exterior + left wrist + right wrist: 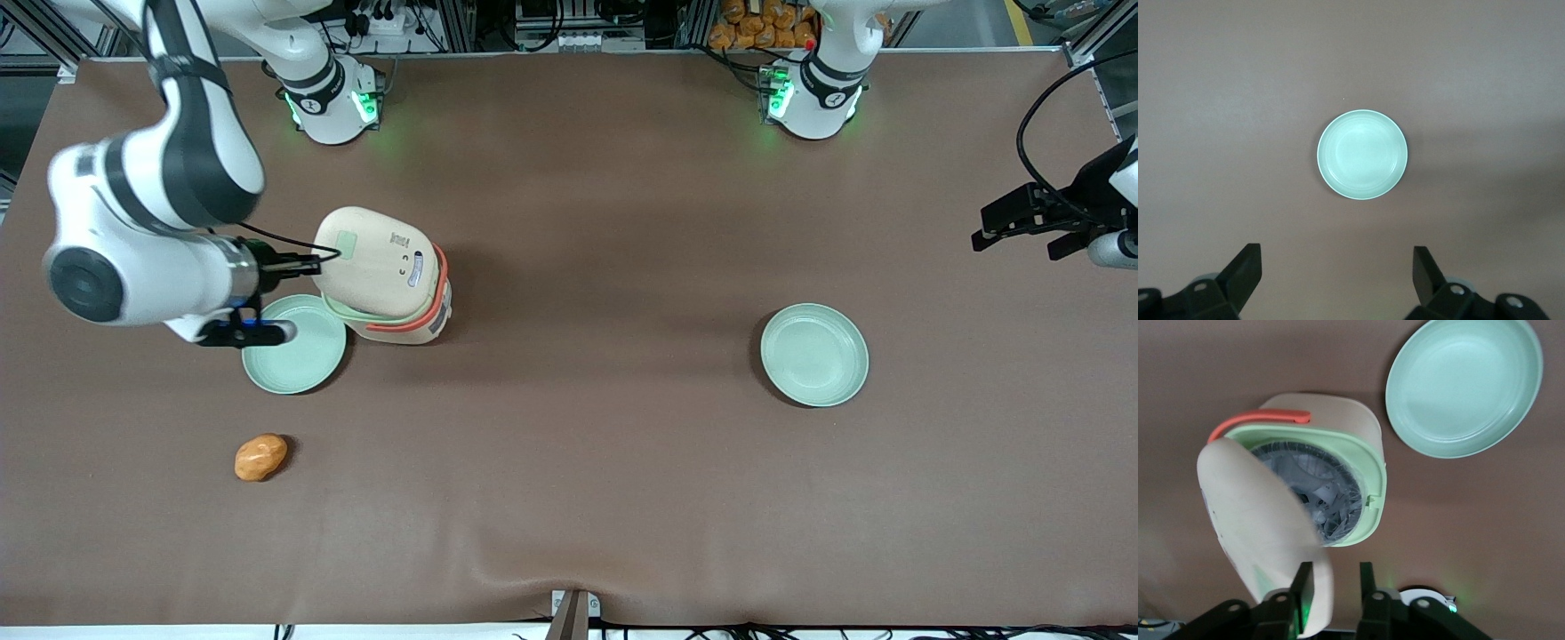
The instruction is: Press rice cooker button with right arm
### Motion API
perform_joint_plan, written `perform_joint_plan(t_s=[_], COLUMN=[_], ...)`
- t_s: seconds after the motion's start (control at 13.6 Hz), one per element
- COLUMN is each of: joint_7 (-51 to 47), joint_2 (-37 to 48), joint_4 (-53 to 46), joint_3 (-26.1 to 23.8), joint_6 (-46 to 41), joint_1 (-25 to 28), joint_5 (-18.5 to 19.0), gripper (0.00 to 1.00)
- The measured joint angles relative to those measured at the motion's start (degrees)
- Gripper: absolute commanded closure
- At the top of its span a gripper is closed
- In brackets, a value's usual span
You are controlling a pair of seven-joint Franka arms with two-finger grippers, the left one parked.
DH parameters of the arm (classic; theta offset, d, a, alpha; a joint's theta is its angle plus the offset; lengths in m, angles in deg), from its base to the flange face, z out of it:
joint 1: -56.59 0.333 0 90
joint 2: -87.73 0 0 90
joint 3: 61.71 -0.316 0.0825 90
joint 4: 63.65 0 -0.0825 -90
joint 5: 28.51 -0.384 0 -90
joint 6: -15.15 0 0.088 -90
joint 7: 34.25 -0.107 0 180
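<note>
Looking down from the front view, I see the right arm [151, 222] reaching over the working arm's end of the table [569, 498], its gripper [307, 262] right at the edge of the rice cooker's lid [378, 262]. The rice cooker [396, 307] sits just beside the gripper, with the lid swung up and tilted, so it stands partly open above the body.

From the wrist view, the gripper [1336, 587] has its two fingers [1367, 583] a little apart, with a narrow gap between them and nothing clamped. One finger lies against the edge of the raised lid [1261, 527]; the other is clear of it. Just ahead of the fingertips the cooker [1338, 447] is open: I can see the pale green rim [1368, 463], a grey inner pot [1318, 487] and the coral-orange band [1261, 420] curving around the body.

The button [345, 244] is a small pale green patch on the cream lid, close to the fingertips in the front view. I cannot tell whether the gripper touches it.

A pale green plate [298, 347] lies on the table under the arm's wrist, touching or almost touching the cooker's base and nearer to the front camera than the gripper. A small orange bread-like lump [260, 457] lies nearer still to that camera. Well away from the gripper, toward the parked arm's end, a second pale green plate [814, 354] rests on the table.
</note>
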State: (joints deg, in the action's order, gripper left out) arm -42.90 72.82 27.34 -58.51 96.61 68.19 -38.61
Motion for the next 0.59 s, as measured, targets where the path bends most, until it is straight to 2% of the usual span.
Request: perform_joint_plan(t_s=[0.22,0.44,0.59], joint_7=[0.45,5.07,8.28], joint_2=[2.97,5.99,7.46], joint_4=[-3.04,-5.94,-6.48], joint_3=[0.31,0.57,0.82], joint_6=[0.03,0.00,-0.02], joint_1=[-3.63,-6.47,-8.83], joint_5=[0.91,5.44,6.71], gripper=[0.00,0.00,0.00])
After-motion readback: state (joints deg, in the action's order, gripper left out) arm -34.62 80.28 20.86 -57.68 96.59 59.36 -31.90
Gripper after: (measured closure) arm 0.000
